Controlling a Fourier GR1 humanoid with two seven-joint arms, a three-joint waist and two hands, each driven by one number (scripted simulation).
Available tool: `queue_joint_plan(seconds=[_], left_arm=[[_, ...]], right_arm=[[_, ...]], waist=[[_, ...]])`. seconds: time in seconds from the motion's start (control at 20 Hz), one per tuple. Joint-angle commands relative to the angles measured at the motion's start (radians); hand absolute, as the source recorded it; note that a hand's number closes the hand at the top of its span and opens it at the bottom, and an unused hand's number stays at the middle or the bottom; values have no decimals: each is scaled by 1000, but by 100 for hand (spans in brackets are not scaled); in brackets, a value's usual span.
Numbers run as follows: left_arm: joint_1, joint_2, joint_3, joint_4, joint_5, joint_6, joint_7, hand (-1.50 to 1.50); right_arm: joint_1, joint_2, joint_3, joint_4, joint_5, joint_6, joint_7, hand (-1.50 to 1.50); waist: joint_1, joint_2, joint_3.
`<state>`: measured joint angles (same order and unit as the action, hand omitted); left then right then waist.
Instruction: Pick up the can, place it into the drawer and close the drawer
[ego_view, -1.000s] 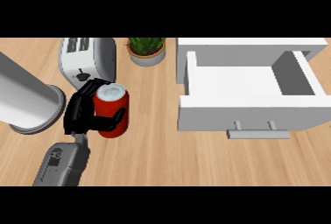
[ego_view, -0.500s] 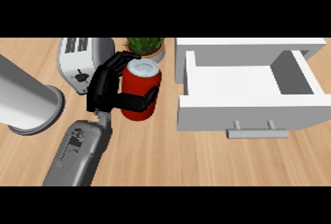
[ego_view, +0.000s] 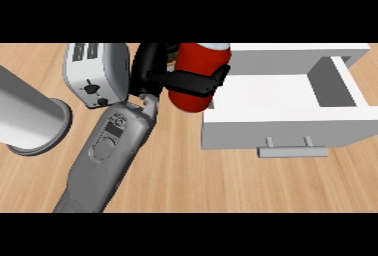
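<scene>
I saw the left robot hand (ego_view: 151, 67) clenched around the red can (ego_view: 193, 95), its fingers (ego_view: 193, 82) wrapped across the can's middle. The can was held off the surface (ego_view: 221, 185), slightly tilted, at the left wall of the open white drawer (ego_view: 280, 131) and overlapping that edge from my view. A toaster (ego_view: 96, 70) stood further left of the drawer, beyond the robot hand.

The can (ego_view: 193, 75) is coloured red, and the robot hand (ego_view: 151, 65) around it black on a grey forearm (ego_view: 111, 150). The drawer (ego_view: 280, 130) is finished in white with a grey handle (ego_view: 291, 150). Light wood grain is shown across the counter (ego_view: 221, 185). At the upper left, the toaster (ego_view: 92, 70) is coloured silver with black knobs.
</scene>
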<state>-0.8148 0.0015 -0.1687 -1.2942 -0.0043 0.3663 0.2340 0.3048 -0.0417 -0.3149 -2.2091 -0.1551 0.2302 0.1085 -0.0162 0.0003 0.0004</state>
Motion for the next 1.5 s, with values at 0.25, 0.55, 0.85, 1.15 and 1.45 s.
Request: queue_joint_plan(seconds=[0.25,0.55,0.85,1.15,1.45], left_arm=[[-297,-2,-36,198,60,111,63,150],[-429,-2,-37,316,116,114,92,150],[-544,-2,-85,539,211,181,-22,150],[-610,-2,-154,654,314,206,-77,150],[-675,-2,-215,767,373,220,-87,150]], right_arm=[[-27,2,32,-35,34,-32,62,-150],[-31,19,18,8,47,-33,9,-150],[-87,-21,-7,41,-12,-14,57,-150],[-81,-6,14,57,31,-10,15,-150],[-147,-25,19,53,36,-33,72,-150]], waist=[[-5,1,0],[-4,1,0],[-23,7,1],[-40,10,1],[-51,14,2]])
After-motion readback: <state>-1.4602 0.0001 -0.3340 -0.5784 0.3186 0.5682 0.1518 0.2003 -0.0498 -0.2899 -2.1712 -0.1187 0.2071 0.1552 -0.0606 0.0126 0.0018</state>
